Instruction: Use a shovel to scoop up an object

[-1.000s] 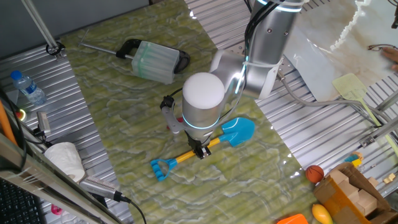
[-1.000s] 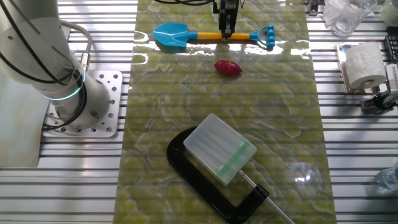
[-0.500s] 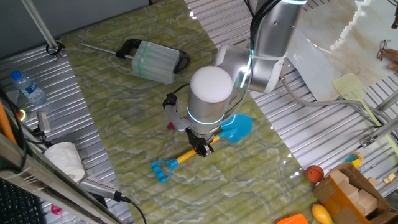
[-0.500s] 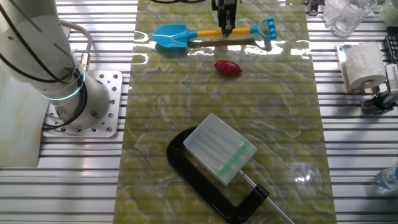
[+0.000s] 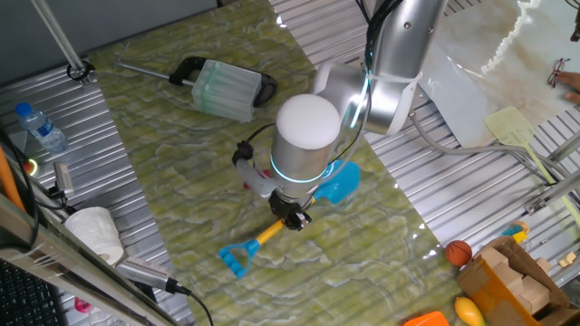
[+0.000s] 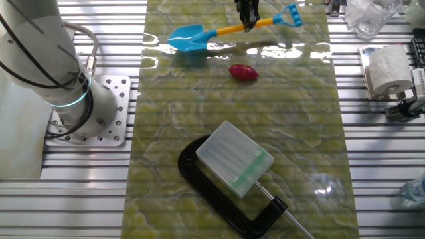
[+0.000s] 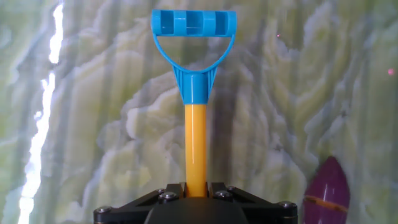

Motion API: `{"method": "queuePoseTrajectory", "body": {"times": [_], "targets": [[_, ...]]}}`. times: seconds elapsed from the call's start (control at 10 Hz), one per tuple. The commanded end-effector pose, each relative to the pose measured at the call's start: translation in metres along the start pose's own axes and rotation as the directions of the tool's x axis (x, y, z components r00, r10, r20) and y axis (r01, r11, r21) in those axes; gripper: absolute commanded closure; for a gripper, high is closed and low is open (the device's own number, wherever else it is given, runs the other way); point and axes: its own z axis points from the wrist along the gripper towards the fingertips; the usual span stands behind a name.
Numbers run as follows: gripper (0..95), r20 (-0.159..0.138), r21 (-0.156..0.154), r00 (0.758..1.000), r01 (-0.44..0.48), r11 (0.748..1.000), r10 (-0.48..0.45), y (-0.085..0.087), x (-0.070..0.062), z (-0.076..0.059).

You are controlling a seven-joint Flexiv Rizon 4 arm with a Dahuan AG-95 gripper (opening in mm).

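My gripper (image 5: 292, 217) is shut on the yellow shaft of the shovel (image 5: 265, 234) and holds it tilted above the mat. Its blue blade (image 5: 339, 184) is partly hidden behind my arm, its blue D-shaped end (image 5: 234, 261) points toward the front. In the other fixed view the shovel (image 6: 219, 31) slants, blade low at the left, end raised at the right, with my gripper (image 6: 250, 25) on the shaft. In the hand view the shaft (image 7: 195, 146) runs up from my gripper (image 7: 195, 186). The dark red oval object (image 6: 243, 72) lies on the mat near the blade; it also shows in the hand view (image 7: 329, 190).
A pale translucent box in a black C-clamp lies at the far side of the green mat (image 5: 181, 181). An orange ball (image 5: 459, 252) and a cardboard box (image 5: 512, 281) are at the right. A water bottle (image 5: 41, 127) and a paper roll (image 5: 95, 231) are at the left.
My gripper has lifted the shovel off the mat and tilted it, raising the D-shaped end while the blade stays low. The red object has not moved.
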Motion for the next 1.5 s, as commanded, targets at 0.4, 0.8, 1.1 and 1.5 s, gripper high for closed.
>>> {"method": "queuePoseTrajectory", "body": {"times": [0.4,0.8,1.1,1.5], "targets": [[95.0,0.034,-0.046,0.961,0.275,0.96,-0.274,0.023,-0.038,-0.025],[95.0,0.005,-0.033,0.909,0.417,0.908,-0.417,0.038,-0.064,-0.042],[95.0,0.016,-0.02,0.852,0.524,0.852,-0.523,0.037,-0.064,-0.041],[95.0,0.013,-0.038,0.783,0.622,0.782,-0.622,0.036,-0.064,-0.04]]}}
